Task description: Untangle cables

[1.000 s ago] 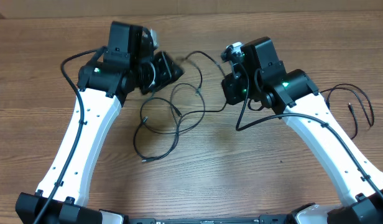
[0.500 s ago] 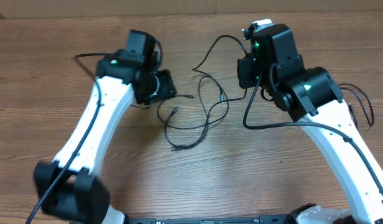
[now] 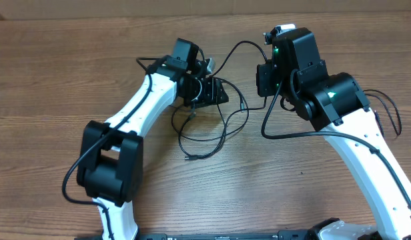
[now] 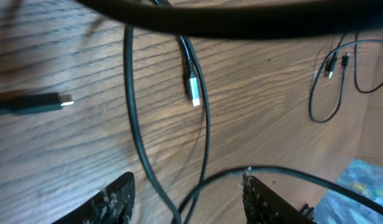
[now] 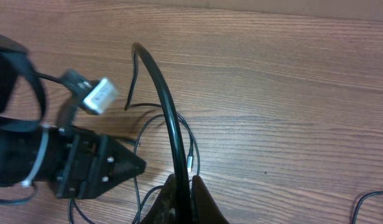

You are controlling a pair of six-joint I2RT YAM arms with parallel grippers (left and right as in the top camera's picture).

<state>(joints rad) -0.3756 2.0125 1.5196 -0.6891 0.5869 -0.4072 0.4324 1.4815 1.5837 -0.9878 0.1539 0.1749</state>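
One cable (image 5: 159,87) in right pincer (image 5: 179,185), in wrist and overhead views

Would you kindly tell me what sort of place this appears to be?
Probably a robotics lab bench, though little of the room shows. A left arm and a right arm, white with black joints, stand at a wood-grain table, and thin black cables lie sprawled on it.

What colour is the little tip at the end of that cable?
Silvery tip on a black cable; the left wrist view shows it best.
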